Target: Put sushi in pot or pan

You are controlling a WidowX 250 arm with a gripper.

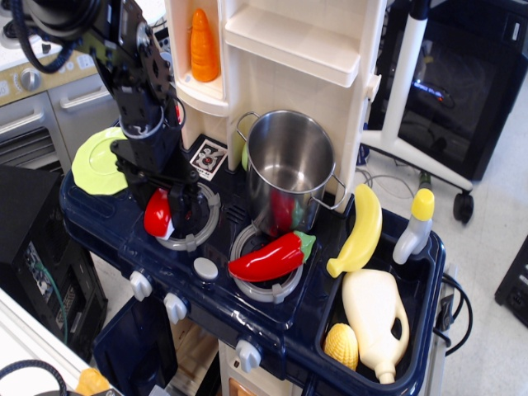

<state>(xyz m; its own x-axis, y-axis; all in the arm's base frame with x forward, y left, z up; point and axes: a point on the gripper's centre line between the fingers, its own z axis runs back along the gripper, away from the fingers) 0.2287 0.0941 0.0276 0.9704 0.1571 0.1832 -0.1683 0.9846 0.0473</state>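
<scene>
The sushi (155,216), red top on a white base, stands on edge over the left burner ring (194,235) of the toy stove. My black gripper (162,213) comes down from the upper left, and its fingers (178,206) are closed on the sushi's two sides. The sushi is still at burner height. The shiny steel pot (289,169) stands upright and empty to the right, at the back of the stove, about a hand's width from the gripper.
A red chili pepper (268,257) lies on the front burner. A green plate (101,161) is at the left, a carrot (202,35) on the shelf. A banana (360,231), a white jug (375,322), corn (341,345) and a bottle (415,224) fill the right sink.
</scene>
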